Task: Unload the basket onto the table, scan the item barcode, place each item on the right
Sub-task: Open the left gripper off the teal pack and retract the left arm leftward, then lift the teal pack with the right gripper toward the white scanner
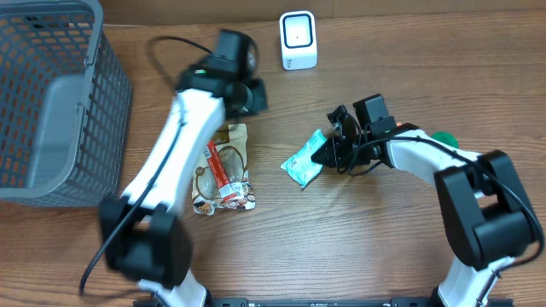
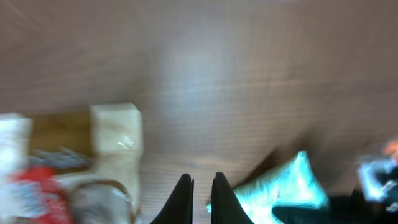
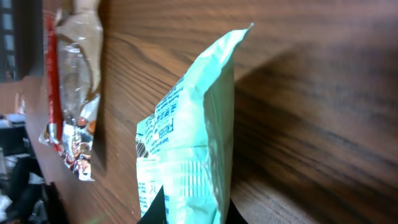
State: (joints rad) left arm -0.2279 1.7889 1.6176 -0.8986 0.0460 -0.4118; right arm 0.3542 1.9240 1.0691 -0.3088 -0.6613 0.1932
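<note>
While the right claw clamps the mint-green packet by one end, the left claw hangs pinched together, empty, over the surface near the snack bag.

One grey basket sat at ten o'clock, one white scanner at twelve. Two packets showed near centre: one mint-green packet, one brown-and-red packet. Two arms were in shot: left arm, right arm.

Mint-green packet, grey grid basket, white scanner.
</note>
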